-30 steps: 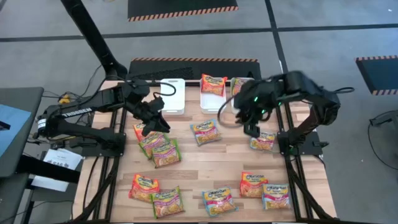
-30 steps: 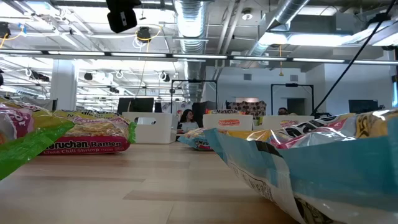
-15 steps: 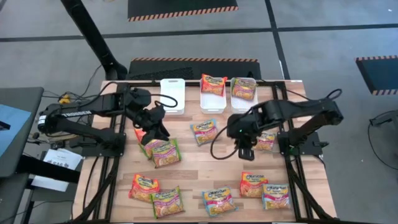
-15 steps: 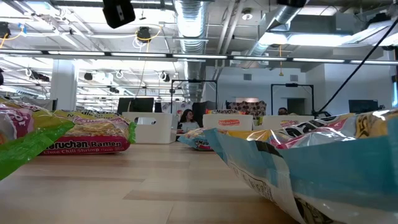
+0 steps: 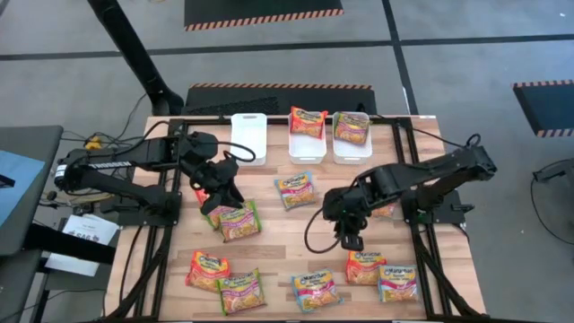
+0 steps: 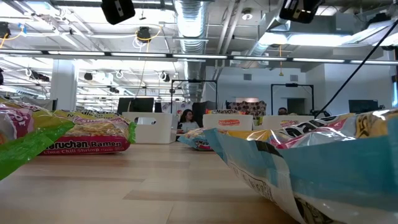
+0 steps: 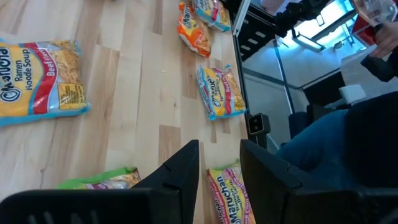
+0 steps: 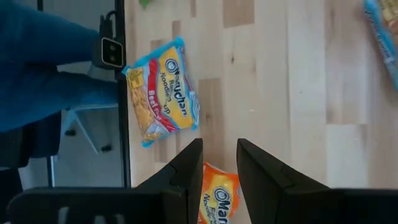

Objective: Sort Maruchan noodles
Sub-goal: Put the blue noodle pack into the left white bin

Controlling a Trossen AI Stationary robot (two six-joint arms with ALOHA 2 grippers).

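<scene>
The Maruchan noodles [image 5: 295, 190] lie scattered flat over the wooden table [image 5: 269, 242], small glossy rectangular packets with a yellow noodle picture and a logo band, edged orange, green or blue and red. Two of them sit in the white bins [image 5: 248, 137] at the far edge: an orange packet [image 5: 308, 122] in the middle bin and a green-edged one [image 5: 352, 129] in the right bin (the left bin holds nothing visible). A blue-edged packet lies alone near the table's middle, its long axis tilted a little off the table's side-to-side line. At left, a green-edged packet [image 5: 238, 221] lies just beside the left gripper, overlapping another partly hidden under the arm. Along the near edge a row runs from an orange packet [image 5: 208, 269] through green and blue ones to a blue-red packet [image 5: 398, 282] close to the right corner, mostly with long axes roughly side to side, each slightly skewed.

Bare wood is widest in the band between the middle packet and the near row, and between the two arms.

The left gripper [image 5: 224, 184] hangs over the left cluster; its fingers [image 7: 180, 174] stand a narrow gap apart with nothing between them. The right gripper [image 5: 350, 235] hovers right of centre, just above the orange packet [image 5: 365, 266] of the near row, its fingers [image 8: 186, 171] likewise slightly parted and empty (in its wrist view a blue-red packet [image 8: 161, 90] lies by the table's edge).
</scene>
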